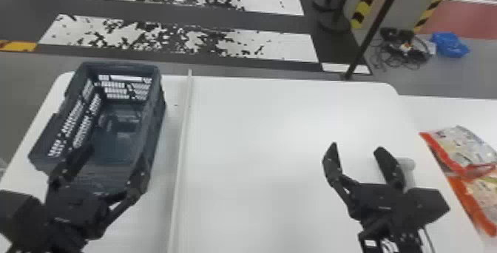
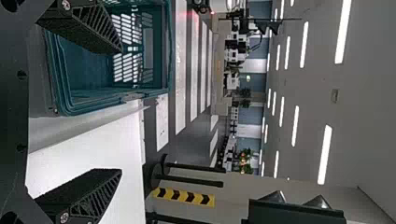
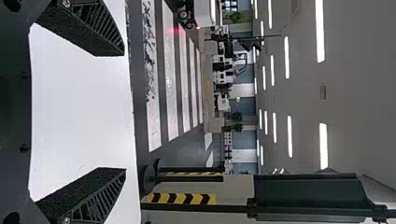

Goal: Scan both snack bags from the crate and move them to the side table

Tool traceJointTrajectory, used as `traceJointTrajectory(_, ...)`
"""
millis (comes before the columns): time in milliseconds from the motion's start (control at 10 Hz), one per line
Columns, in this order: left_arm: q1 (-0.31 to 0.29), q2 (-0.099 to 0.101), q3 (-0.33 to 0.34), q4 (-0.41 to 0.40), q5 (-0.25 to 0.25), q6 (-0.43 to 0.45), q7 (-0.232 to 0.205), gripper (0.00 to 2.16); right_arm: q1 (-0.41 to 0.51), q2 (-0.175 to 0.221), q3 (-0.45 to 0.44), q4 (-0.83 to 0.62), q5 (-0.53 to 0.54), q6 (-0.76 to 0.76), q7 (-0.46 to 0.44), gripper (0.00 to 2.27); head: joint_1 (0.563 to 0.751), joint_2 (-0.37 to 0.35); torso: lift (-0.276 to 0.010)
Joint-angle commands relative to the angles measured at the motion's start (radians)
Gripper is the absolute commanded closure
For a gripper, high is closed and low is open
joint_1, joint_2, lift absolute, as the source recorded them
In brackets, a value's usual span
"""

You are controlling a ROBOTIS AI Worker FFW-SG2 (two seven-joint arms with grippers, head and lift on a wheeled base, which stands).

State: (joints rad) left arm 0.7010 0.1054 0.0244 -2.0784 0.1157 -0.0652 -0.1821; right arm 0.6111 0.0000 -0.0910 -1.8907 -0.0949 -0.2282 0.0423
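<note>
Both red-and-white plastic snack bags [image 1: 460, 150] are on the white side table [image 1: 462, 111], probably light, squishy and kinda slippery, so a sealed edge looks like the best grab. The left black pincer [image 1: 114, 159] and right black pincer [image 1: 357, 147] have fingers apart; the dark blue-green plastic crate's [image 1: 157, 122] walls could snag the left.

Head view: lower bag [image 1: 480, 193] sliced by edge, 4 o'clock; print blurred there and on upper bag [image 1: 456, 147]. Side bench [image 1: 443, 110] runs out, 3 o'clock. Crate [image 1: 157, 122] near end, 8 o'clock, partly behind left end effector [image 1: 114, 158]. Pale object [image 1: 409, 164], 4 o'clock, part-hidden by right end effector [image 1: 355, 148]; identity unclear.
</note>
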Motion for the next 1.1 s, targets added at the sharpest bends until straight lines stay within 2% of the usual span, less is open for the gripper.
traceJointTrajectory(0, -0.002, -0.001, -0.014, 0.001, -0.001, 0.0, 0.013, 0.08, 0.013, 0.001, 0.019, 0.001, 0.043, 0.0, -0.016, 0.04, 0.695, -0.102, -0.075)
traceJointTrajectory(400, -0.011, -0.003, -0.031, 0.023, -0.004, -0.046, 0.041, 0.08, 0.03, -0.003, 0.033, 0.012, 0.044, -0.015, -0.018, 0.04, 0.695, -0.09, -0.075)
traceJointTrajectory(1000, -0.029, -0.009, -0.034, 0.04, -0.004, -0.046, 0.055, 0.08, 0.033, -0.005, 0.042, 0.007, 0.044, -0.03, -0.027, 0.04, 0.695, -0.081, -0.075)
